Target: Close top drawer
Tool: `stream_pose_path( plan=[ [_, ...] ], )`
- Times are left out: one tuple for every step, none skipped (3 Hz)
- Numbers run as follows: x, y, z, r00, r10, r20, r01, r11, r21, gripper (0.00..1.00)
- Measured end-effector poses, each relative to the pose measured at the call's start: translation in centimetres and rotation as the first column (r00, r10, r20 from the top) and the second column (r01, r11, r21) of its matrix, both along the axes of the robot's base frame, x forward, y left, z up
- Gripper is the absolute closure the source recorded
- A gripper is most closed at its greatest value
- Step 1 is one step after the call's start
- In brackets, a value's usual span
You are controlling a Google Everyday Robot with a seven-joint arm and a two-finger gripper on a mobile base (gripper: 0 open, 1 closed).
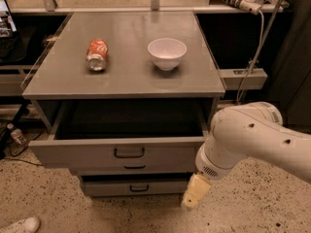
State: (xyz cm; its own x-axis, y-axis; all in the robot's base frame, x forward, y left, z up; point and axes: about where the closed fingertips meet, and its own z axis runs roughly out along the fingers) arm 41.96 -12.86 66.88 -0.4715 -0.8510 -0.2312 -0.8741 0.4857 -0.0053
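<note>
top drawer [121, 152] stands pulled open under the bench [131, 76] top, handle facing camera. pincer [196, 193] hangs low, below the drawer front's right corner; spread or pressed together: can't tell. can [96, 55] and bowl [166, 53] sit on the bench.

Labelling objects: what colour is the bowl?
White bowl, camera view; hand hangs below the right corner of the top drawer.

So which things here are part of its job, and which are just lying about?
Job: top drawer, pulled open; claw, low by its right front corner.
Lying about: red can, white bowl, lower drawers.
</note>
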Motion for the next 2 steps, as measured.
stream_pose_path(
  plan=[
    [0.00,0.00,0.00,1.0000,0.000,0.000,0.000,1.000,0.000,0.19],
    [0.00,0.00,0.00,1.0000,0.000,0.000,0.000,1.000,0.000,0.42]
  ],
)
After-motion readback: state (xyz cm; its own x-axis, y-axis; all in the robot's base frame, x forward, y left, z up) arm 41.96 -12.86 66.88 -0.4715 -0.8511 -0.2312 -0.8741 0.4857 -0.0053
